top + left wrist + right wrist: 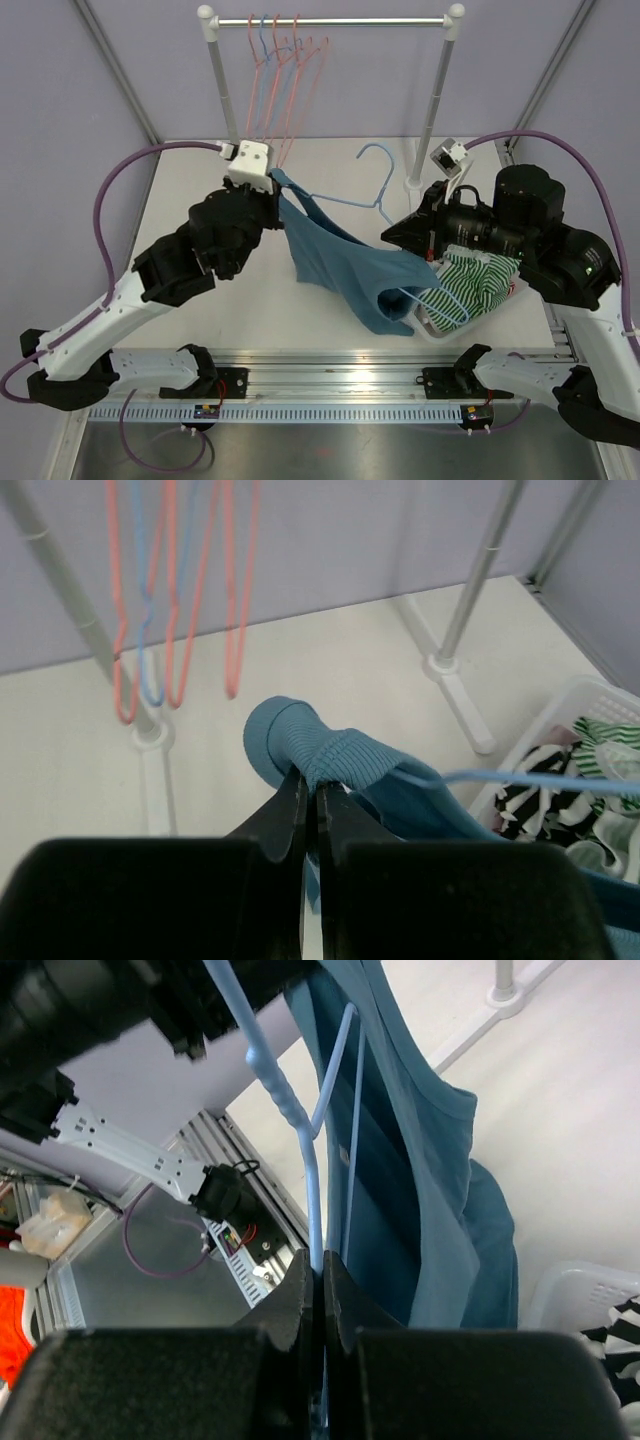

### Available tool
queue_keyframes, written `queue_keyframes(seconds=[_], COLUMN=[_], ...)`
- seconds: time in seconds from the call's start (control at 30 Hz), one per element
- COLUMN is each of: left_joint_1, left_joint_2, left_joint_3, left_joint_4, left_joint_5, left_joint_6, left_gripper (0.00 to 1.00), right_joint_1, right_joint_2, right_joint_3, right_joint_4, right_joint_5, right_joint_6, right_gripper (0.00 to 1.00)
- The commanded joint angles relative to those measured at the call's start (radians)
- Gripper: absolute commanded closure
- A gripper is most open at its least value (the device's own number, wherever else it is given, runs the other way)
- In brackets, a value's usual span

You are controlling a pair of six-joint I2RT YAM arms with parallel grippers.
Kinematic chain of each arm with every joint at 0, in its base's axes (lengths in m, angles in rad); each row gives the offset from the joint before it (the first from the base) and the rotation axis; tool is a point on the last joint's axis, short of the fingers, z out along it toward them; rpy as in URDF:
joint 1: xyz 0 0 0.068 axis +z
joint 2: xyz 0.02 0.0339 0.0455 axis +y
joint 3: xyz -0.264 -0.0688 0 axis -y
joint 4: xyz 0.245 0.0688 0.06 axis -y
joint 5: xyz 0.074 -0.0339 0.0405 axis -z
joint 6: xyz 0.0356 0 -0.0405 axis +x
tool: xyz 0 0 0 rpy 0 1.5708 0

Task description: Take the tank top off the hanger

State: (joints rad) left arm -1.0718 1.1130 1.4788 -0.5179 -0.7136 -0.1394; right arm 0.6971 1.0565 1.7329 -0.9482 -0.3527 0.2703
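A blue tank top (340,262) hangs in the air between my two grippers, still threaded on a light-blue wire hanger (378,178). My left gripper (280,196) is shut on the ribbed shoulder strap of the tank top (325,748), jaws pinched together around the fabric (310,780). The hanger wire (540,778) runs off to the right from the strap. My right gripper (397,236) is shut on the hanger (305,1150) near its neck, fingertips closed on the wire (318,1265). The tank top's body (430,1160) drapes beside that wire.
A clothes rack (330,20) at the back carries several red and blue hangers (285,60); its post feet (415,185) stand on the table. A white basket (505,293) of striped clothes sits under the right arm and also shows in the left wrist view (590,695).
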Motion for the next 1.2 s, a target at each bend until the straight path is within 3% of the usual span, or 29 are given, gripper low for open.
queue_keyframes(seconds=[0.0, 0.17, 0.27, 0.37, 0.5, 0.57, 0.6, 0.67, 0.7, 0.8, 0.83, 0.9, 1.0, 1.03, 1.07, 1.1, 1.17], left_joint_1=[0.065, 0.238, 0.327, 0.36, 0.363, 0.363, 0.362, 0.362, 0.362, 0.362, 0.362, 0.36, 0.358, 0.358, 0.355, 0.352, 0.343], left_joint_2=[-0.083, -0.163, -0.212, -0.246, -0.301, -0.34, -0.353, -0.393, -0.404, -0.423, -0.421, -0.417, -0.415, -0.415, -0.415, -0.418, -0.418], left_joint_3=[-0.006, -0.067, -0.12, -0.17, -0.262, -0.343, -0.383, -0.481, -0.511, -0.61, -0.633, -0.681, -0.699, -0.69, -0.684, -0.677, -0.657], left_joint_4=[-0.077, -0.235, -0.263, -0.254, -0.167, -0.087, -0.05, 0.022, 0.041, 0.07, 0.078, 0.084, 0.046, -0.008, -0.034, -0.062, -0.112], left_joint_5=[-0.187, -0.152, -0.048, 0.095, 0.455, 0.602, 0.761, 0.853, 0.894, 0.899, 0.904, 0.925, 0.789, 0.74, 0.709, 0.612, 0.559], left_joint_6=[-0.123, -0.256, -0.276, -0.279, -0.269, -0.249, -0.241, -0.255, -0.259, -0.278, -0.276, -0.279, -0.318, -0.325, -0.331, -0.338, -0.345], left_gripper=[1.0, 1.0, 1.0, 1.0, 1.0, 1.0, 1.0, 1.0, 1.0, 1.0, 1.0, 1.0, 1.0, 1.0, 1.0, 1.0, 0.97], right_joint_1=[0.008, 0.007, 0.007, 0.008, 0.007, 0.007, 0.008, 0.007, 0.007, 0.008, 0.008, 0.008, 0.008, 0.008, 0.008, 0.008, 0.008], right_joint_2=[-0.073, -0.174, -0.236, -0.279, -0.302, -0.299, -0.285, -0.265, -0.239, -0.178, -0.159, -0.106, -0.13, -0.15, -0.168, -0.199, -0.207], right_joint_3=[-0.067, -0.186, -0.259, -0.355, -0.522, -0.574, -0.622, -0.67, -0.711, -0.816, -0.841, -0.887, -0.856, -0.828, -0.799, -0.732, -0.664], right_joint_4=[0.055, 0.166, 0.253, 0.389, 0.635, 0.826, 0.994, 1.168, 1.345, 1.656, 1.859, 2.045, 1.932, 1.704, 1.577, 1.323, 1.093], right_joint_5=[-0.124, -0.221, -0.224, -0.218, -0.284, -0.278, -0.273, -0.24, -0.191, -0.058, -0.011, 0.099, 0.269, 0.303, 0.339, 0.456, 0.549], right_joint_6=[-0.078, -0.112, -0.111, -0.091, -0.043, 0.037, 0.061, 0.163, 0.193, 0.253, 0.262, 0.218, 0.107, 0.078, 0.048, 0.05, 0.061], right_gripper=[1.0, 1.0, 1.0, 1.0, 1.0, 1.0, 1.0, 1.0, 1.0, 1.0, 1.0, 1.0, 1.0, 1.0, 1.0, 1.0, 1.0])
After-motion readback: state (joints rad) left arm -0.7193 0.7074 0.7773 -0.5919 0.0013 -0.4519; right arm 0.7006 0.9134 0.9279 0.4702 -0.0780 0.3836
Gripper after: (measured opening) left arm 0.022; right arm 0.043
